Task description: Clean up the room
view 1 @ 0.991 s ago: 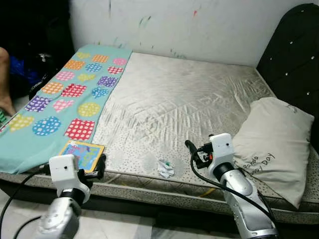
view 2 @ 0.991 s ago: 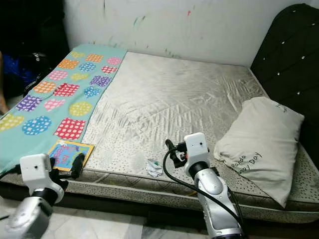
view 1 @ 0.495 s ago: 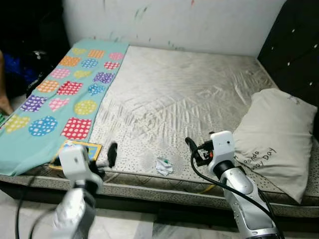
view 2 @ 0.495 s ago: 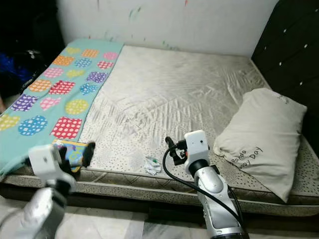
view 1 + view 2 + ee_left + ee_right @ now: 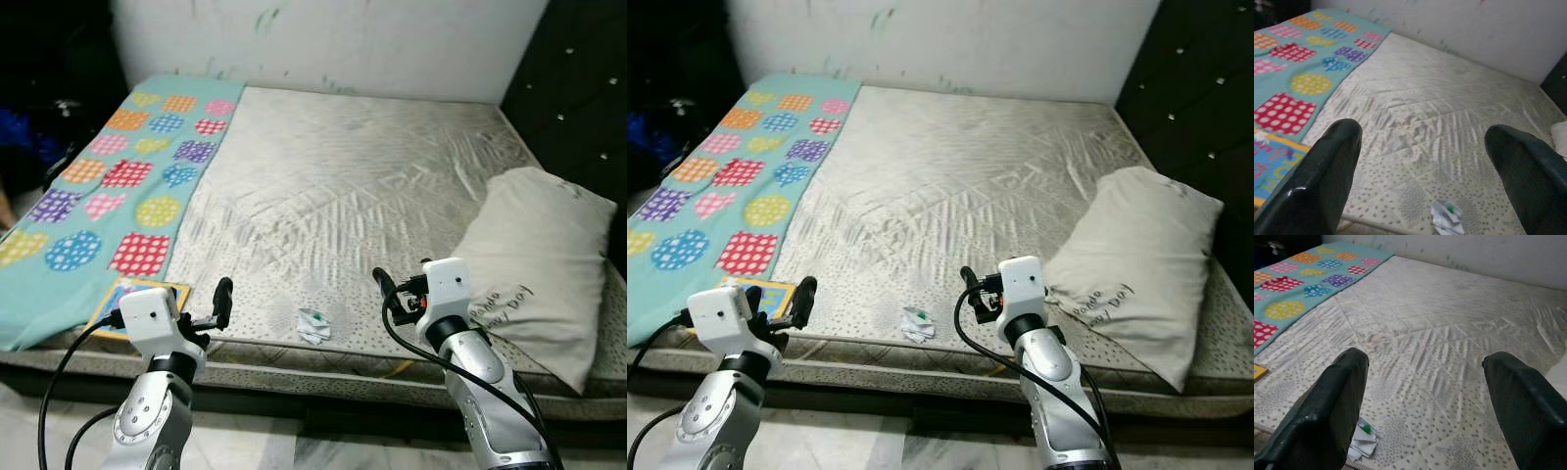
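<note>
A crumpled white wrapper with a green spot (image 5: 313,324) lies on the grey mattress (image 5: 353,176) near its front edge. A colourful picture book (image 5: 137,298) rests at the front left, at the edge of the teal patchwork blanket (image 5: 118,186). My left gripper (image 5: 221,298) hovers over the front edge between the book and the wrapper, open and holding nothing. Right of the wrapper, my right gripper (image 5: 382,291) is also open and holding nothing. The wrapper (image 5: 1448,218) lies ahead of and below the left gripper's fingers, and the wrapper (image 5: 1364,439) lies low beside the right gripper's fingers.
A beige pillow (image 5: 534,264) lies at the right of the mattress against a dark padded headboard (image 5: 578,88). A scribbled white wall (image 5: 323,44) runs behind the bed. Dark clutter (image 5: 49,108) sits left of the bed. Pale floor (image 5: 255,446) shows below the bed edge.
The camera has shifted slightly. My left arm has risen and swung right, from beside the book to the bed's front edge. The right arm has stayed almost in place.
</note>
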You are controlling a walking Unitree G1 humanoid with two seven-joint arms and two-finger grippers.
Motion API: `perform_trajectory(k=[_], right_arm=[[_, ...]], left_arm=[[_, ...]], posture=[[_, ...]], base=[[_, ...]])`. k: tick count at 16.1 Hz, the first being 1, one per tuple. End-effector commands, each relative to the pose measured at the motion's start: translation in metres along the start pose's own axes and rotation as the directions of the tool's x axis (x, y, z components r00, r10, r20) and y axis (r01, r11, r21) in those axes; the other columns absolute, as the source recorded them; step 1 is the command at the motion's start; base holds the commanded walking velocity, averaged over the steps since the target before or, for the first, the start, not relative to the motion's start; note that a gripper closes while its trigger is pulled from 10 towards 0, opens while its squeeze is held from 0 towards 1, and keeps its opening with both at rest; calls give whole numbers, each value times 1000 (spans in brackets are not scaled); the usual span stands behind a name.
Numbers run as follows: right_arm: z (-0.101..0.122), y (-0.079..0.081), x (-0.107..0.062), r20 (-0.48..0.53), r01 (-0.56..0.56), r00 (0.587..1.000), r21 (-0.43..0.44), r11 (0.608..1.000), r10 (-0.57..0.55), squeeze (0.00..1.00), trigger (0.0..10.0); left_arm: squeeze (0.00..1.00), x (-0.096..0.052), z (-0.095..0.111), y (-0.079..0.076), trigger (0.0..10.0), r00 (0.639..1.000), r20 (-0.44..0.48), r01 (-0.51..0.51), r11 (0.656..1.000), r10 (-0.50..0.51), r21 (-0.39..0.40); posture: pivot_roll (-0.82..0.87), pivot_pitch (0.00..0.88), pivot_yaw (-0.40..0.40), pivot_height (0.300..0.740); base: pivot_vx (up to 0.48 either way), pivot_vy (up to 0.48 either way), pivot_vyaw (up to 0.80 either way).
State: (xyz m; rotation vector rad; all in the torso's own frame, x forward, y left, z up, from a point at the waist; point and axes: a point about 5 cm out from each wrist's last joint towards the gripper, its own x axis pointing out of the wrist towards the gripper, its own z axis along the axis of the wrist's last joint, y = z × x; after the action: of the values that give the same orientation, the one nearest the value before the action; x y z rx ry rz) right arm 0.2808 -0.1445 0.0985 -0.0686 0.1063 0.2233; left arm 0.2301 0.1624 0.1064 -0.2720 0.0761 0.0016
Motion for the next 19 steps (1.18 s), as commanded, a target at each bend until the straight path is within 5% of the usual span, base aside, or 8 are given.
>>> perform_trajectory(k=[1,12,19], right_arm=[[1,-3,-1,4,19,1000,8,1000,-19,0,10000],[0,0,2,14,4,1000,6,1000,-4,0,10000],[-9,-14,0,-50,122,991,-23,992,-123,0,10000]], left_arm=[[0,1,0,1,10000,1000,3,5,1000,-5,0],[0,-1,-8,-2,10000,1000,-18,-21,1000,21,-22],[0,-12,-16,25,10000,994,-21,-108,994,109,28]], posture=[[-5,0,-50,740],[4,0,-56,740],[-3,0,-56,740]], base=[[0,0,0],[0,0,0],[0,0,0]])
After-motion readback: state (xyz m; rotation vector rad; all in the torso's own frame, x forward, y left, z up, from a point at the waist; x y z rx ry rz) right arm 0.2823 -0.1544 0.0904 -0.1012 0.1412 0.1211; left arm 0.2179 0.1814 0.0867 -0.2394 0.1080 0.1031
